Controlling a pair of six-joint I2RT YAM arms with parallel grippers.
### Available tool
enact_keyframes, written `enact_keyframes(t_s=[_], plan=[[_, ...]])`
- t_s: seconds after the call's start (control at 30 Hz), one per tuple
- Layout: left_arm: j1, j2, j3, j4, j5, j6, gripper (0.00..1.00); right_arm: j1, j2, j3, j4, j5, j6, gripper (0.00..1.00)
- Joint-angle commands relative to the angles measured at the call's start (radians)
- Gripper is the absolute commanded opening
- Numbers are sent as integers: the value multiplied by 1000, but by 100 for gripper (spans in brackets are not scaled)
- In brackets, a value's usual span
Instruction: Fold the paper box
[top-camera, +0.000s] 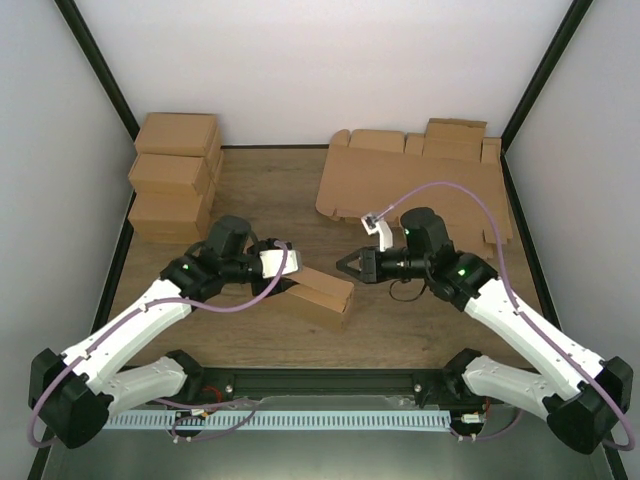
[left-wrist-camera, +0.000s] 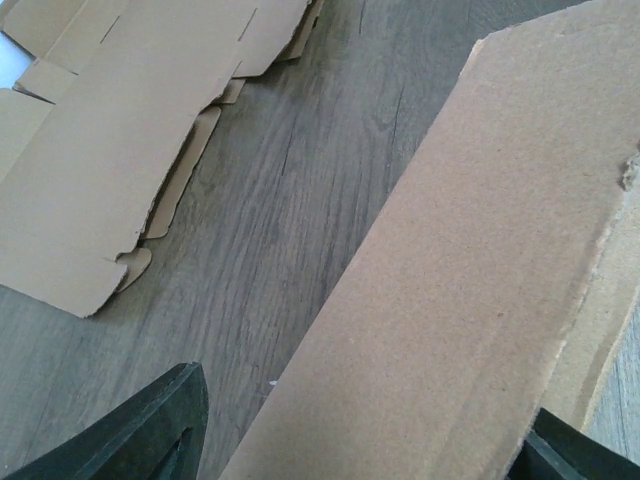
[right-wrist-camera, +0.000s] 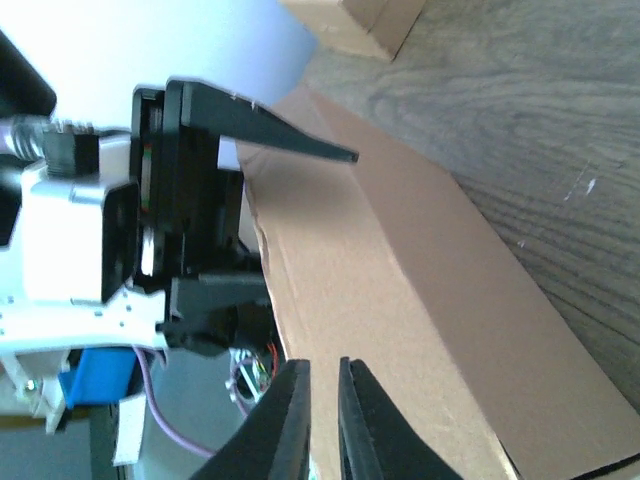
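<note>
**A:** From overhead, the paper box (top-camera: 322, 293) sits near the front middle of the table (top-camera: 265, 195), a long brown shape lying at a slant. Only this view takes in both the folded boxes (top-camera: 175, 175) stacked far left and the flat sheets (top-camera: 420, 180) far right.

**B:** The left wrist camera gives the close-up. A box panel slants across, ragged along its right edge, with bare wood between it and the sheets.

**A:** Room to move?

**B:** There's open board behind the box, and both stacks are well apart from it.

**A:** Left claw (top-camera: 288, 266)?

**B:** It's spread wide, one finger on either side of the panel. I can't tell whether they touch the cardboard.

**A:** Right claw (top-camera: 342, 265)?

**B:** Its own camera shows the fingers (right-wrist-camera: 290, 420) drawn almost together with nothing between them. It hovers near the box, facing the left claw.
</note>
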Motion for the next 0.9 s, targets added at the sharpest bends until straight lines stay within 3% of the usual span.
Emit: enact_keyframes(t_s=[0.0, 0.07, 0.27, 0.5, 0.7, 0.87], plan=[[-7, 18, 0, -31, 30, 1, 68, -8, -4, -53, 104, -116, 50, 6], [-7, 22, -1, -27, 28, 1, 68, -8, -19, -93, 132, -146, 72, 1], [-15, 46, -4, -23, 23, 1, 66, -7, -81, -284, 255, -237, 164, 1], [-28, 57, 2, -19, 10, -6, 67, -8, -96, -381, 268, -186, 157, 1], [-33, 45, 93, -123, 56, -15, 82, -8, -65, -329, 222, -132, 112, 1], [-33, 58, 192, -267, 50, -37, 88, -9, -57, -310, 205, -103, 92, 1]])
